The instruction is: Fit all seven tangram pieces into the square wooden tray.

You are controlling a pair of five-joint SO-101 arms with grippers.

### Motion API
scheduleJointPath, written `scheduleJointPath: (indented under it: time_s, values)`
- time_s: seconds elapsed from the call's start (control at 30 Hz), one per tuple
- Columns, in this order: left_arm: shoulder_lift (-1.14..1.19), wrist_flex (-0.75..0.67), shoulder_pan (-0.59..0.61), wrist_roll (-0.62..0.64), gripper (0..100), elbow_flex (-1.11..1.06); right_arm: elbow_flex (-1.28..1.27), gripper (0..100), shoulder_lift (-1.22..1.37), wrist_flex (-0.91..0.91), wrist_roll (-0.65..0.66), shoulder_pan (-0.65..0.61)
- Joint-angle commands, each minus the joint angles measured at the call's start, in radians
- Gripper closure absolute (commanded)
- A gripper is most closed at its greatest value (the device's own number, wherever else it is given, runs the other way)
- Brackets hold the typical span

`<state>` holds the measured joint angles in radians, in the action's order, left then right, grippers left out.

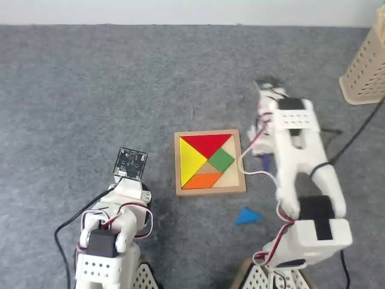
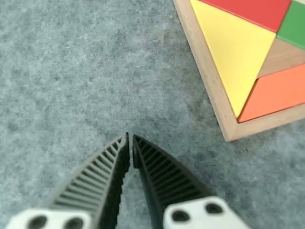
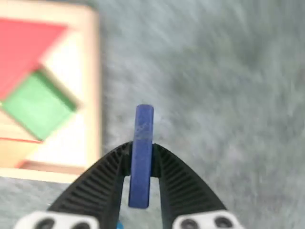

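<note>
Fingers of the right gripper point(image 3: 141, 147) pinch a flat dark-blue piece point(image 3: 144, 121) on edge, just beside the square wooden tray point(image 3: 93, 71) rim. The left gripper point(image 2: 130, 139), fingers nearly touching and empty, sits over fuzzy, perhaps felt, worktop point(image 2: 71, 71) near the tray's corner.

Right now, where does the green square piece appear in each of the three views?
High view: green square in the wooden tray, right of its centre, below the red triangle.
Left wrist view: the green square's corner at the picture's edge, beside the red triangle.
Right wrist view: green square in the wooden tray, beyond the right gripper shut on the blue piece.
Shared landmark: the red triangle beside it.
</note>
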<state>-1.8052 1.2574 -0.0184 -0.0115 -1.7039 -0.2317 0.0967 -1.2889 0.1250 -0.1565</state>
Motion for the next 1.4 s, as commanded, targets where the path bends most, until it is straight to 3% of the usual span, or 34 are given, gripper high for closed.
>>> scheduleJointPath:
  time_s: [0.0,0.27,0.57,0.77,1.37]
  values:
    - [-0.021,0.006,0.002,0.006,99,0.019,0.129,99.2,0.008,0.007,-0.098,-0.11]
    - [-0.021,0.006,0.002,0.006,99,0.019,0.181,99.2,0.111,-0.048,-0.147,-0.197]
    - [-0.021,0.006,0.002,0.006,99,0.019,0.032,99.2,0.024,-0.024,-0.046,-0.255]
    - [-0.021,0.006,0.002,0.006,99,0.019,0.002,99.2,0.008,-0.015,-0.245,-0.26]
    - [-0.021,0.006,0.002,0.006,99,0.019,0.002,99.1,0.018,0.127,-0.68,-0.4]
